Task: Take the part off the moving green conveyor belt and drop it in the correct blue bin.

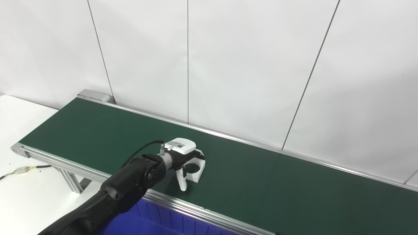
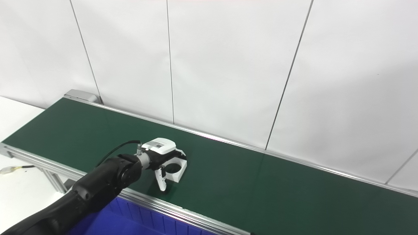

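— What's on the green conveyor belt [image 1: 267,182]?
— The left robot hand [image 1: 183,156], down over a white part [image 1: 196,170] with a round hole.
— Grasping it?
— Fingers around it; can't tell.
— The blue bin [image 1: 153,220]?
— Below the belt's near rail; contents hidden.

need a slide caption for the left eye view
Left hand reaches over the green conveyor belt onto a white part with a round hole, with a blue bin just below the belt's near rail.
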